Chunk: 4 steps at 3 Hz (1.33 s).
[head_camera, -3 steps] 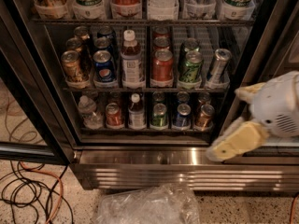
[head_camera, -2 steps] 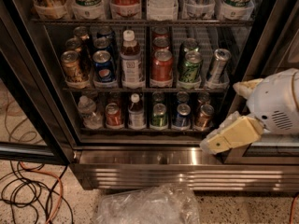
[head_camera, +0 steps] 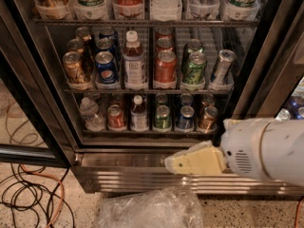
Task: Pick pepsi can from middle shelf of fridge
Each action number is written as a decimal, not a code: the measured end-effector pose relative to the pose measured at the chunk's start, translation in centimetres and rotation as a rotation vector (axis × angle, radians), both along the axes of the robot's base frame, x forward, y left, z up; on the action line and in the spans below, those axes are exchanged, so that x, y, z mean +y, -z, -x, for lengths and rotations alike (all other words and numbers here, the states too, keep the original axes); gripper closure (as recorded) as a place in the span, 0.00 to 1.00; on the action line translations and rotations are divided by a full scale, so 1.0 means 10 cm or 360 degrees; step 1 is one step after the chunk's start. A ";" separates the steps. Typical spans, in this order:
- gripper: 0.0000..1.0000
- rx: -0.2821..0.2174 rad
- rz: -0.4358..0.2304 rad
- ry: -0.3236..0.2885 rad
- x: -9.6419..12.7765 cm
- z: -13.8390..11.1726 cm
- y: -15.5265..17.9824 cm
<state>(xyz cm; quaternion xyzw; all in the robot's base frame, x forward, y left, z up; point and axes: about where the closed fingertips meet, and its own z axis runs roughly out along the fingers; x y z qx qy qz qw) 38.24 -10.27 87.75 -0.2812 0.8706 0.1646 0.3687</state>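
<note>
Change: over the last second the gripper [head_camera: 176,163] has swung left and dropped a touch. It was low on the right, and now it sits out in front of the ribbed steel base [head_camera: 118,177] of the fridge [head_camera: 40,87].
Arm: the white arm housing [head_camera: 266,148] has come in with it from the right edge.
Gripper state: it is fully open, and no can is in it.
Pepsi can: the pepsi can [head_camera: 107,68] is untouched, upright at the front edge of the middle shelf [head_camera: 142,91], in the second lane from the left corner.
Neighbours: a gold-brown can [head_camera: 76,69] sits just to its left and a white-capped bottle [head_camera: 135,61] just to its right. Another blue can [head_camera: 109,35] stands behind it.
What it means: this is still the approach. The gripper is well below the shelf and off to the right of the can, so by my read it has to climb and keep going left.
Surface: a wire rack with clear lane trays, packed along the front edge. The red cans [head_camera: 165,66], green cans [head_camera: 194,68] and a silver can [head_camera: 222,64] run to the right corner. The lanes are tight, so a nudged neighbour looks like the risk.
Room: a speckled floor [head_camera: 19,122], black and orange cables [head_camera: 28,198] at lower left, and a crumpled clear plastic bag [head_camera: 152,210] lying in front of the base.
</note>
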 end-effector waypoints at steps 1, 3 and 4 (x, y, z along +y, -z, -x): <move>0.00 -0.0012 -0.0037 0.0101 0.04 -0.06 0.18; 0.00 -0.0090 -0.0052 0.0108 0.19 -0.08 0.26; 0.00 -0.0193 -0.0081 0.0093 0.58 -0.13 0.55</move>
